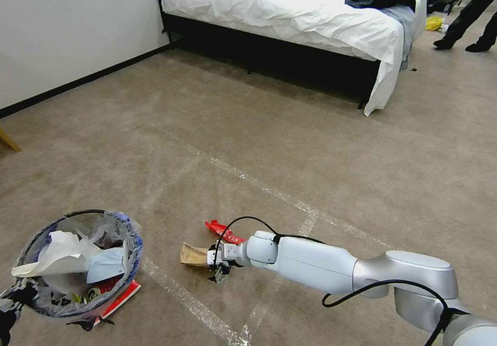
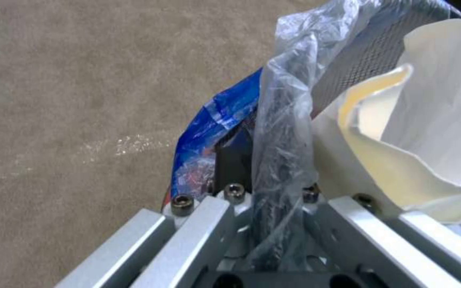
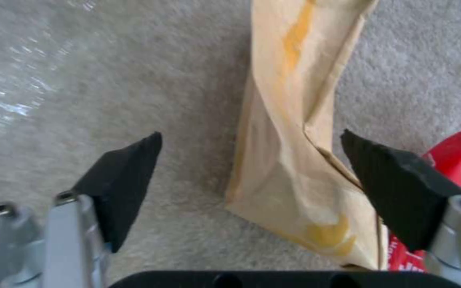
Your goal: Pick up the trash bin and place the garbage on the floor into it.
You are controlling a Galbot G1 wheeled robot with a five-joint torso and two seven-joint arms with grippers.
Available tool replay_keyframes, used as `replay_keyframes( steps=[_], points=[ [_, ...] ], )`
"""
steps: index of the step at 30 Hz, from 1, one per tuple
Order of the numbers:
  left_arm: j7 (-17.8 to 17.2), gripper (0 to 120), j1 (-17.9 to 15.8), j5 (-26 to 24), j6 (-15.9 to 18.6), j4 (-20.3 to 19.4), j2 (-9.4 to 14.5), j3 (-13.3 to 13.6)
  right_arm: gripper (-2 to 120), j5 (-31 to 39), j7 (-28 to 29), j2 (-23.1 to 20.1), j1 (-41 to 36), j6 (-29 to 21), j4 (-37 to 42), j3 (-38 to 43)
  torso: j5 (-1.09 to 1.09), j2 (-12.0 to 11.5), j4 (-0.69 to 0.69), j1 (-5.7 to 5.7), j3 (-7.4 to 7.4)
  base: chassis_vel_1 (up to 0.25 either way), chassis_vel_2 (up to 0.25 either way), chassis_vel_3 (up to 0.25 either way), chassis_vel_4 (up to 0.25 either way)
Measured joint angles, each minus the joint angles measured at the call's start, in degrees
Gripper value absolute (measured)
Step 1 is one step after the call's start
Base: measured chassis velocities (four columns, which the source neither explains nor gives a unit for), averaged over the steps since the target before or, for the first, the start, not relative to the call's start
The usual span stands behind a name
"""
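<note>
The trash bin (image 1: 77,263), round with a black rim and crinkled clear liner, sits at the lower left of the head view, holding white paper, a blue mask and red scraps. My left gripper (image 1: 11,300) is shut on its rim (image 2: 281,132), liner pinched in with it. Brown paper (image 1: 193,254) lies flat on the floor (image 1: 248,144). My right gripper (image 1: 219,269) hovers low over its near end, open, with the paper (image 3: 289,160) between the black fingertips (image 3: 126,176). A red wrapper (image 1: 223,230) lies just beyond the paper and beside one finger (image 3: 457,154).
A flat red packet (image 1: 123,295) lies on the carpet under the bin's near side. Shiny tape lines (image 1: 269,191) cross the floor. A bed (image 1: 290,20) with clothes stands at the back, a wall (image 1: 62,30) to the left, a person's legs (image 1: 473,20) at far right.
</note>
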Motion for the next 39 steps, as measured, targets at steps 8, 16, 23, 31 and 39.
replay_keyframes(
  steps=[8, 16, 23, 31, 39],
  points=[
    [0.07, 1, -0.15, 0.08, -0.07, -0.01, -0.09, 0.20, 63, -0.57, 1.36, 0.63, -1.01, 1.76, -1.98, 0.72, 0.00, 0.00, 0.00, 0.00, 0.00, 0.000, 0.000, 0.000, 0.000],
    [0.08, 1, -0.33, 0.13, -0.07, 0.02, -0.05, 0.28, 28, -0.57, 3.01, 0.76, -2.11, 3.20, -2.57, 0.88, 0.00, 0.00, -0.01, 0.00, 0.00, 0.000, 0.000, 0.000, 0.000],
    [0.08, 1, -0.28, 0.20, -0.07, 0.02, -0.08, 0.33, 7, -0.57, 4.04, 0.73, -2.54, 4.06, -2.55, 1.53, 0.00, 0.00, 0.00, 0.00, 0.00, 0.000, 0.000, 0.000, 0.000],
    [-0.04, 1, -0.42, 0.15, -0.03, -0.06, 0.38, 0.55, 0, 1.94, 6.77, -0.83, -3.12, 3.62, 3.02, 8.51, 0.00, 0.00, -0.01, 0.00, 0.00, 0.000, 0.000, 0.000, 0.000],
    [-0.21, 1, -1.33, -0.01, 0.16, 0.66, 1.48, 1.28, 0, 6.53, 11.61, -5.68, -2.37, 0.80, 18.86, 19.87, 0.00, 0.00, 0.00, 0.00, 0.00, 0.000, 0.000, 0.000, 0.000]
  ],
)
